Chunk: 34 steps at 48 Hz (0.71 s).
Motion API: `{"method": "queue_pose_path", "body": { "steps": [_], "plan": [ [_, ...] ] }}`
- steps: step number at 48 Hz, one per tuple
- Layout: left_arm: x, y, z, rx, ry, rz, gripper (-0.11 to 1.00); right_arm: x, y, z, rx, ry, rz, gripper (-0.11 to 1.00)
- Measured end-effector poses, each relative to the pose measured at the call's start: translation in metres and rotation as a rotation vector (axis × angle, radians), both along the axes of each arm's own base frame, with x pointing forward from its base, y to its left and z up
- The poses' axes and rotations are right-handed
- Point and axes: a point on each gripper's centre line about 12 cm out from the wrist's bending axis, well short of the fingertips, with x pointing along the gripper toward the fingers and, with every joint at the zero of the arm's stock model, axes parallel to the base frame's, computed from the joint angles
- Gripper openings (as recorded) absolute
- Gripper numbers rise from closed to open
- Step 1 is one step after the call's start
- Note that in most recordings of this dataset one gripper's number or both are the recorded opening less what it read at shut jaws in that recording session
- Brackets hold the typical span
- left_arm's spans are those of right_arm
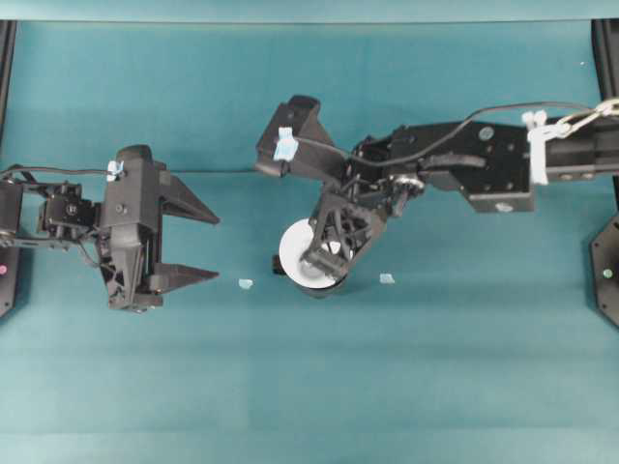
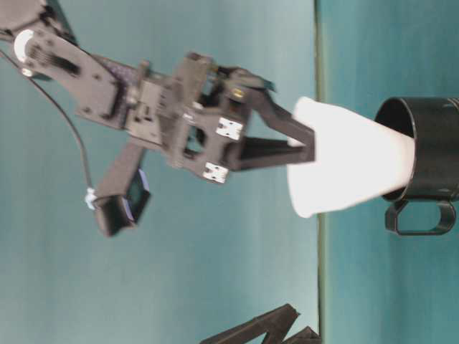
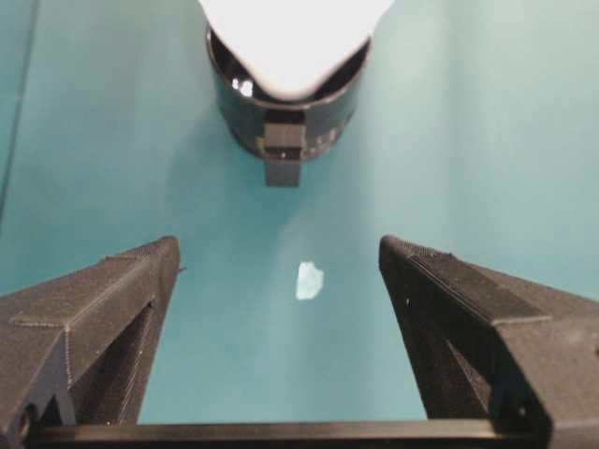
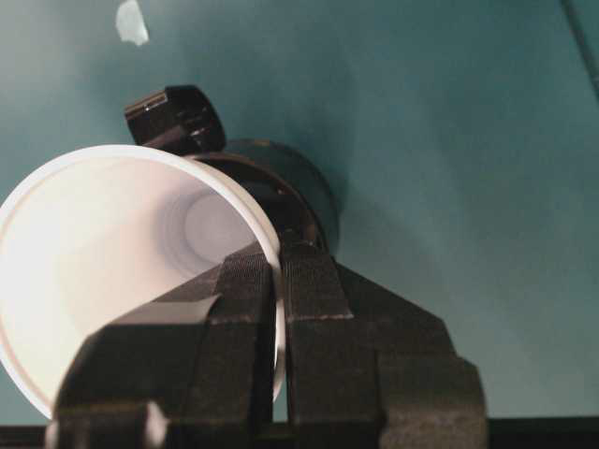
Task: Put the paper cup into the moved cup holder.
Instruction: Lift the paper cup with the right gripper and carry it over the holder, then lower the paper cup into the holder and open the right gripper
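Note:
The white paper cup [image 1: 293,253] [image 2: 351,161] leans at a tilt, its narrow base inside the mouth of the glossy black cup holder [image 2: 430,154] [image 3: 281,126] [image 4: 304,187]. My right gripper [image 1: 324,253] [image 4: 279,267] is shut on the cup's rim wall, one finger inside the cup and one outside. The holder stands on the teal table, and its small handle stub [image 3: 283,154] points toward my left gripper [image 1: 215,248] [image 3: 279,248]. That gripper hovers open to the left of the holder, nothing between its fingers.
Two small pale scraps lie on the teal table, one [image 1: 245,284] [image 3: 309,281] between the left gripper and the holder, the other [image 1: 387,278] to the holder's right. Black frame posts [image 1: 607,48] stand at the table's side edges.

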Motion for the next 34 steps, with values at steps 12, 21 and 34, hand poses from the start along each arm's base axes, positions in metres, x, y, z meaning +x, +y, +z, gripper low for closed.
{"method": "queue_pose_path", "body": {
  "steps": [12, 21, 34],
  "plan": [
    [0.0, 0.0, 0.0, -0.001, 0.0, -0.001, 0.88, -0.01, 0.0, -0.026, -0.004, 0.027, -0.001, 0.03],
    [0.0, 0.0, 0.0, 0.0, 0.0, -0.002, 0.88, -0.009, 0.003, -0.028, -0.007, -0.002, 0.0, 0.03],
    [0.0, 0.0, 0.0, -0.001, 0.0, -0.001, 0.88, -0.009, 0.003, -0.028, -0.009, -0.005, 0.004, 0.02]
  ]
}}
